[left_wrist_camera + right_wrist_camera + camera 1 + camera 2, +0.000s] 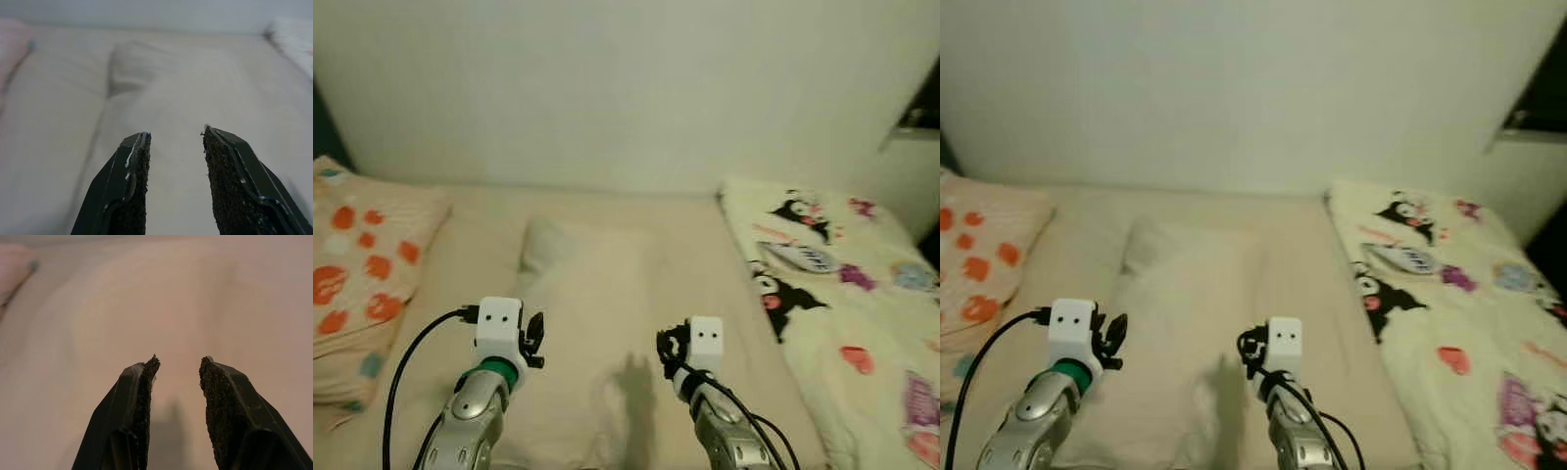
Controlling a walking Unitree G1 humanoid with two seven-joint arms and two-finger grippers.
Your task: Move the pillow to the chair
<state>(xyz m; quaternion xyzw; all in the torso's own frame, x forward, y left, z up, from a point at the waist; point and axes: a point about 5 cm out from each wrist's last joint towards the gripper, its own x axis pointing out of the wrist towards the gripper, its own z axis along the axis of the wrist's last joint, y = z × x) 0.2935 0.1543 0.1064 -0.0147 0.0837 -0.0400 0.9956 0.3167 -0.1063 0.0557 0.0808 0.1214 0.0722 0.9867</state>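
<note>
A plain cream pillow (607, 294) lies flat in the middle of the bed, its far corner puffed up near the wall. Both arms reach out over its near half. My left gripper (176, 139) hovers above the pillow's left part, fingers open with nothing between them. My right gripper (178, 363) hangs over the pillow's right part, also open and empty. Its shadow falls on the fabric just below. Neither gripper touches the pillow.
A peach pillow with orange spots (357, 274) rests at the bed's left edge. A white blanket with cartoon prints (842, 294) covers the right side. A pale wall (626, 88) closes off the far side of the bed (480, 225).
</note>
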